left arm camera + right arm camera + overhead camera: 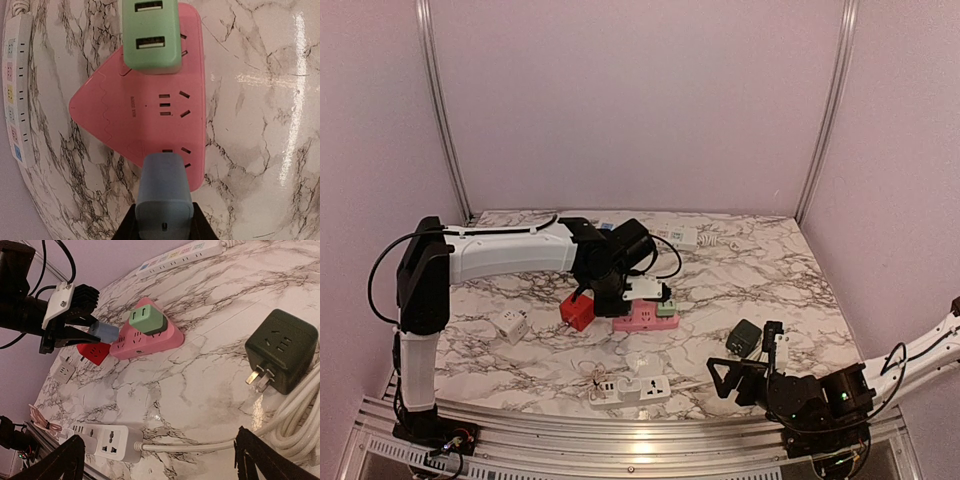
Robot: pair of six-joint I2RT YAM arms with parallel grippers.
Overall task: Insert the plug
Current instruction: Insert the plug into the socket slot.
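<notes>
My left gripper (163,220) is shut on a blue plug adapter (164,195), held over the near corner of the pink triangular power strip (145,110), by its nearest socket. A green adapter (150,35) sits plugged in at the strip's far end. In the top view the left gripper (620,285) hovers at the pink strip (642,318). In the right wrist view the blue adapter (104,332) meets the pink strip (150,342). My right gripper (745,375) is open and empty at the front right.
A red cube socket (576,312) lies left of the pink strip. A white cube (511,326) is further left. A white power strip (632,390) lies at the front. A dark green cube socket (282,350) with white cable lies right. A long white strip (15,85) lies at the back.
</notes>
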